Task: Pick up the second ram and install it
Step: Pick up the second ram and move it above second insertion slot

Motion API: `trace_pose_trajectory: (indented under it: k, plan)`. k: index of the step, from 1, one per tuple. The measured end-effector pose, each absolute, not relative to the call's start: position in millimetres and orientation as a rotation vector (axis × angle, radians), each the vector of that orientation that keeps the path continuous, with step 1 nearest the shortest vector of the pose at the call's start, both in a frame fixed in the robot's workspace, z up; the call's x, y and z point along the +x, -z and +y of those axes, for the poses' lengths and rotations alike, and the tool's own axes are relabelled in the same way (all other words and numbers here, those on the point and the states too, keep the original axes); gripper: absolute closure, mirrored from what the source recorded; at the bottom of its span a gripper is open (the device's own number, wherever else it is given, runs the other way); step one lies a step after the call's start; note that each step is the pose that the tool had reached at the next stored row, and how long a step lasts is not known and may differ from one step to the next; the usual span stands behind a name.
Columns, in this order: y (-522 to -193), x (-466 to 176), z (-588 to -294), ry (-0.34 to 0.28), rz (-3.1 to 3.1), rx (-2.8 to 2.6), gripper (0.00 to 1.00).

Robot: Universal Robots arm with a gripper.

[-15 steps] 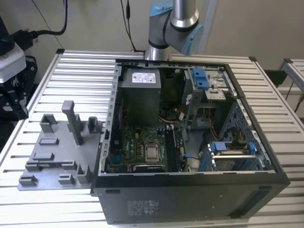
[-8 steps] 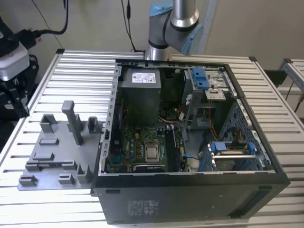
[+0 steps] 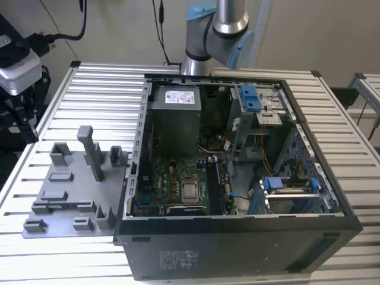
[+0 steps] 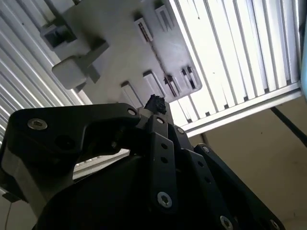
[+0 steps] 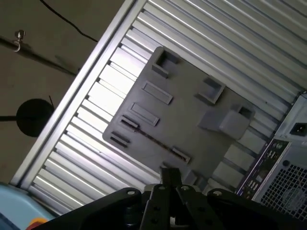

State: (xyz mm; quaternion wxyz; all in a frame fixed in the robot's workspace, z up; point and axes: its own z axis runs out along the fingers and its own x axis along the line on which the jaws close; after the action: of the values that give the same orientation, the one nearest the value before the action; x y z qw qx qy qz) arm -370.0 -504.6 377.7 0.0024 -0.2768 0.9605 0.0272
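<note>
The gripper (image 4: 155,102) has its fingertips drawn together into a single dark tip, and I can make out nothing between them, so I judge it closed and empty. It hangs above the grey holder plate (image 5: 192,100) without touching it. The second ram (image 5: 154,139) is a thin dark line standing on edge between small slot blocks on that plate, below and just ahead of the fingertips. Its long axis runs with the table slats (image 5: 216,28), which would put it 9-to-3 o'clock in the exterior view, one end pointing toward the computer case (image 3: 237,249). The second wrist view shows the same stick (image 4: 157,56) from the other side, beyond the tip. The exterior view adds the wider layout: the plate lies at 9 o'clock from the open case, the motherboard (image 3: 172,178) is exposed inside, and the arm (image 3: 228,15) rises at 12 o'clock.
</note>
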Motion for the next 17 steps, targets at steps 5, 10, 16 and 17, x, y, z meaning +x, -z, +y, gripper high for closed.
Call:
trace_pose_trajectory:
  k: [5,10,16,17]
  plan:
    - [-377.7,-370.1,-504.2,-0.086,2.99,-0.95,0.89]
    - [-377.7,-370.0,-504.2,-0.086,2.95,-1.074,0.89]
    - [-377.1,-370.0,-504.2,-0.086,2.89,-1.233,0.89]
    - [-377.0,-370.0,-504.2,-0.086,2.879,-1.262,0.89]
